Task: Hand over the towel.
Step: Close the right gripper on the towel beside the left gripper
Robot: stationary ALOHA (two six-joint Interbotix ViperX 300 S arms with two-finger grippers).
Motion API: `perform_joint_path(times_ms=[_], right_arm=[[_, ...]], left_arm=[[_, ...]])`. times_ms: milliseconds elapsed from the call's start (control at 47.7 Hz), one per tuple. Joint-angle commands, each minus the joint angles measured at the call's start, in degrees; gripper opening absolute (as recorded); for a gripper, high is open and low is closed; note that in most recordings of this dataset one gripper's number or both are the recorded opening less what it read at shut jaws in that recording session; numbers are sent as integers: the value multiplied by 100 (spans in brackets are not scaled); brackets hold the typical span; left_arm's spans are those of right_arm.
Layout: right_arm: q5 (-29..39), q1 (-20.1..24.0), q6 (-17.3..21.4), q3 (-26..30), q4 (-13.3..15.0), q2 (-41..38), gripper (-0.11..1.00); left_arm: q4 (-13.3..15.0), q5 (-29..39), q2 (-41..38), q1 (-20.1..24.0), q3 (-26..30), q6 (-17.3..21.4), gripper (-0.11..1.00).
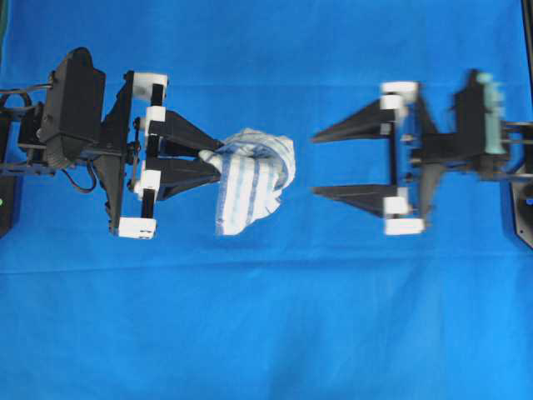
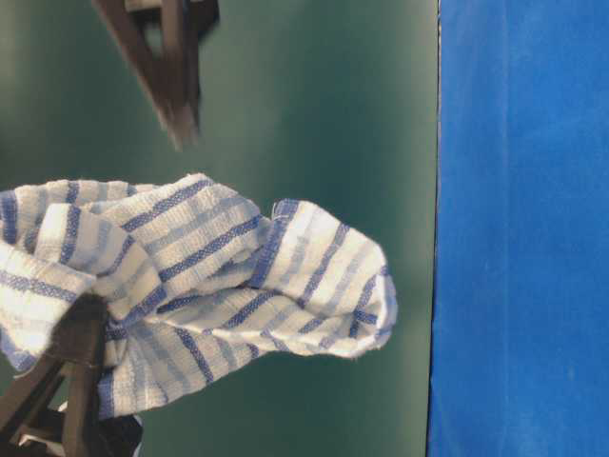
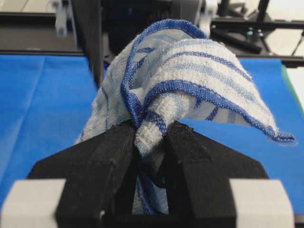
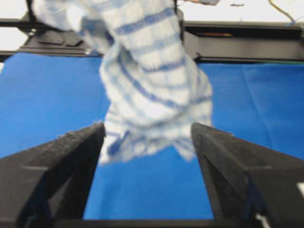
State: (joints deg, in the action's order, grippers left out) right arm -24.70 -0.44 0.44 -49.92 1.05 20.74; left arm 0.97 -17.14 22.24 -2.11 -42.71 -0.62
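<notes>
The towel (image 1: 254,179), white with thin blue stripes, hangs bunched in the air over the middle of the table. My left gripper (image 1: 218,160) is shut on one gathered end of it. In the left wrist view a twist of the towel (image 3: 190,66) is pinched between the black fingers of that gripper (image 3: 151,135). My right gripper (image 1: 316,164) stands wide open just right of the towel, apart from it and blurred. From the right wrist, the towel (image 4: 152,80) hangs ahead of the open gripper (image 4: 148,128), with nothing between its fingers.
A large plain blue cloth (image 1: 275,317) covers the table. Black frame rails (image 4: 237,45) run along the far side in the wrist views. In the table-level view a dark green backdrop (image 2: 314,114) lies behind the towel (image 2: 219,276).
</notes>
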Motion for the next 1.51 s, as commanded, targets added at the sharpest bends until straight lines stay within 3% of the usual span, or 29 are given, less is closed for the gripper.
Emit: perform_joint_path(times_ms=[0,419,797,860,1028,1070,1447,1489], right_arm=[[-88,0,9,404,9,-299,72],[255,0,-44,1819,9,-1582,73],[422,0,-62,1925,0,-1652,71],[466,0,-79,1925,9,-1652,63],[510,0,-97,1916,9,-1644,17],[510,0,-97,1916,9,-1644,10],[519,0,-79,1925,9,-1635,10],[519,0,-79,1925,9,-1635,10]], left_arm=[[0,-79,35,-18,88,9,10],[9,-114,9,-26,97,26,10],[9,-149,0,-26,97,97,10],[9,-158,0,-26,97,88,10],[9,-167,0,-26,97,88,10],[9,-158,0,-26,97,88,10],[9,-141,-9,35,97,62,11],[18,-158,-9,44,97,18,16]])
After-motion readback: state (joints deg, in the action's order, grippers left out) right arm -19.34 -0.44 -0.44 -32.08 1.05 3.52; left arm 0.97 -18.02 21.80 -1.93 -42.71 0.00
